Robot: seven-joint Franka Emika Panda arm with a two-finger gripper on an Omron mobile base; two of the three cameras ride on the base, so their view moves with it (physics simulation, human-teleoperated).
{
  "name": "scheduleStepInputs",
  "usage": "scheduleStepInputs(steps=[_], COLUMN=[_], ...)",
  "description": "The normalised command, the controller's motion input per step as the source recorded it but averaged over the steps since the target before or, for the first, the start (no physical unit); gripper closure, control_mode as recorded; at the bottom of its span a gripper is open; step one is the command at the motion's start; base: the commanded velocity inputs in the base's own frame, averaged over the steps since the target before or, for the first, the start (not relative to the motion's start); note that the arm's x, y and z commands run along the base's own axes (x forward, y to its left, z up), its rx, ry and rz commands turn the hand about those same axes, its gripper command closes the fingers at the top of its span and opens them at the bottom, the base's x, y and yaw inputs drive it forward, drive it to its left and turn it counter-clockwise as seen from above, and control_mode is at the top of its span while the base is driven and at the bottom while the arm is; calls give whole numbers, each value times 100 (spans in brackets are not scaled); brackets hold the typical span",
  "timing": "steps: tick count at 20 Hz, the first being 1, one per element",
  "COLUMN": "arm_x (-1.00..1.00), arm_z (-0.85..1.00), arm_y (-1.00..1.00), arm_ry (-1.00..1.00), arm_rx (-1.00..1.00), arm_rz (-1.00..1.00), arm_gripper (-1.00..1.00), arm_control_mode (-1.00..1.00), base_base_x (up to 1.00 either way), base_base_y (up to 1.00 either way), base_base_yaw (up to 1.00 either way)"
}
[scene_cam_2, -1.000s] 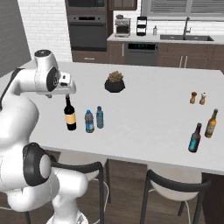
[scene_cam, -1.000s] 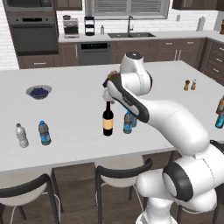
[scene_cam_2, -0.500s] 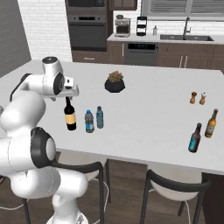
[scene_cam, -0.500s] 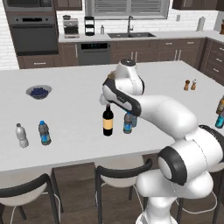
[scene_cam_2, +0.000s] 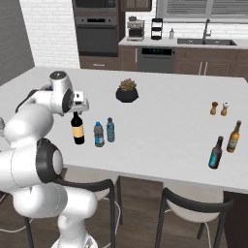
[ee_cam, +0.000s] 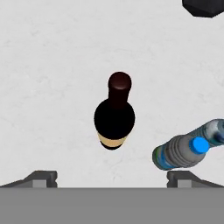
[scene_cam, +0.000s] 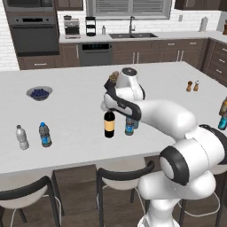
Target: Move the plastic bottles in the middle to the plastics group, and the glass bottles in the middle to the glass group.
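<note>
Gripper (ee_cam: 112, 178) wide open, holding nothing — poised straight above the tall near-black glass wine bottle with tan label (ee_cam: 114, 114), upright on the white worktop (ee_cam: 52, 65) (long axis vertical). Blue-capped plastic bottle (ee_cam: 183, 151) just beside.

Near front edge of white kitchen island counter (scene_cam: 80, 84), about mid-length: tall dark wine bottle with tan label (scene_cam: 109, 124), upright. Just right of it, two small blue-capped plastic bottles (scene_cam_2: 104, 132), side by side. Toward front-left corner: small clear white-capped bottle (scene_cam: 21, 137) with small grey blue-capped bottle (scene_cam: 44, 135) just right. Behind those, dark bowl of blueberries (scene_cam: 39, 93). Toward far edge at mid-length, dark potted plant (scene_cam_2: 127, 91). Near right edge: salt and pepper shakers (scene_cam_2: 219, 108); in front of them, amber-brown bottle (scene_cam_2: 234, 137) and teal-blue bottle (scene_cam_2: 215, 153).
</note>
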Motion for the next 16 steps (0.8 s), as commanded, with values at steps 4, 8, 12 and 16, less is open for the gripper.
scheduleStepInputs(steps=[4,8,12,16], arm_x=[0,0,4,2], arm_z=[-15,-12,0,0], arm_y=[0,8,25,30], arm_ry=[0,-1,-3,-1], arm_rx=[0,0,0,0], arm_rz=[1,0,0,-2], arm_gripper=[-100,-100,-100,-100], arm_control_mode=[-100,-100,-100,-100], base_base_x=[0,0,0,0], base_base_y=[0,0,0,0], base_base_yaw=[0,0,0,0])
